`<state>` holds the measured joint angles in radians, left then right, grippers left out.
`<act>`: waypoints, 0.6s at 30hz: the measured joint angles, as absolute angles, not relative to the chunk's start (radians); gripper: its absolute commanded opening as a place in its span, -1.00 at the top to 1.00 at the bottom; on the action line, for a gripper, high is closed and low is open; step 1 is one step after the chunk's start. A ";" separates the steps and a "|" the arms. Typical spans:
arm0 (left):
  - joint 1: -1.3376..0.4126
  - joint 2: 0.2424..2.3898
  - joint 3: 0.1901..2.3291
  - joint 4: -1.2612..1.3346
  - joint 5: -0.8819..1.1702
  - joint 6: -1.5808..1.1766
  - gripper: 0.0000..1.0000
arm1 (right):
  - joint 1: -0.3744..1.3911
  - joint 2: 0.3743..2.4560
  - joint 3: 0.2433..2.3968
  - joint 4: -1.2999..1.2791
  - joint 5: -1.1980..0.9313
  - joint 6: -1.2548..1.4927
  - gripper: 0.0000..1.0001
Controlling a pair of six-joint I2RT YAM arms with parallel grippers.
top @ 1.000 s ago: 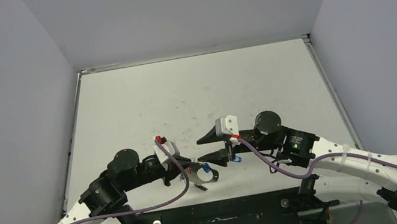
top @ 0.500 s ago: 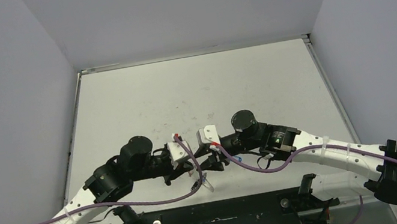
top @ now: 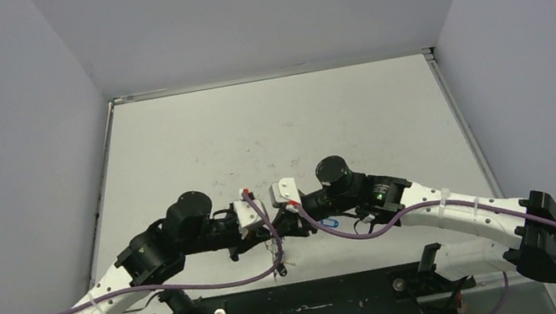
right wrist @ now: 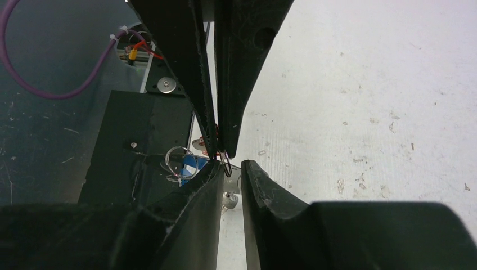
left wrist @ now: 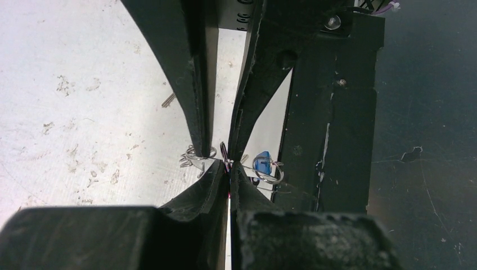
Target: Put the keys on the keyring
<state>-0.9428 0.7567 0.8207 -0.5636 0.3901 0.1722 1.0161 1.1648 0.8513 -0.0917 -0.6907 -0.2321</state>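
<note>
My left gripper [left wrist: 229, 166] is shut on the thin wire of the keyring [left wrist: 224, 151], holding it edge-on well above the table's near edge. My right gripper [right wrist: 233, 169] faces it tip to tip, open by a narrow gap. The keyring wire [right wrist: 225, 163] lies against the inner face of its left finger. A key with a light blue tag [left wrist: 260, 163] hangs by a small split ring beside the fingertips and shows in the right wrist view as a blue tag [right wrist: 188, 166]. A bit of the red tag [right wrist: 207, 147] peeks behind the left gripper's fingers. From above, both grippers [top: 281, 233] meet.
The black base plate [top: 308, 305] between the arm mounts lies along the table's near edge. Purple cables [top: 338, 232] loop off both wrists. The white table [top: 269, 124] stretches away behind the grippers, with grey walls on three sides.
The right arm has swung left until its fingertips meet the left gripper's, and its jaws have narrowed. The left gripper turned the keyring edge-on.
</note>
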 measured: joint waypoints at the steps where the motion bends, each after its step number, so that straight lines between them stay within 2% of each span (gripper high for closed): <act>1: -0.943 0.756 0.820 -0.563 0.390 0.172 1.00 | 1.016 1.165 0.851 -0.091 -0.694 -0.231 0.75; 5: -0.943 0.754 0.819 -0.560 0.389 0.173 1.00 | 1.016 1.165 0.851 -0.091 -0.702 -0.226 1.00; 11: -0.943 0.750 0.816 -0.558 0.389 0.174 1.00 | 1.016 1.165 0.851 -0.092 -0.712 -0.216 1.00; 12: -0.943 0.749 0.815 -0.558 0.389 0.174 0.92 | 1.016 1.165 0.851 -0.092 -0.712 -0.214 1.00; 16: -0.943 0.736 0.811 -0.551 0.370 0.173 0.39 | 1.016 1.161 0.839 -0.065 -0.705 -0.200 1.00; 18: -0.943 0.716 0.803 -0.535 0.355 0.170 0.28 | 1.016 1.146 0.815 -0.038 -0.693 -0.187 1.00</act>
<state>-0.9428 0.7162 0.8032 -0.5350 0.3550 0.1696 1.0157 1.1461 0.8154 -0.0376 -0.6930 -0.1867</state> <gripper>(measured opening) 0.278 0.033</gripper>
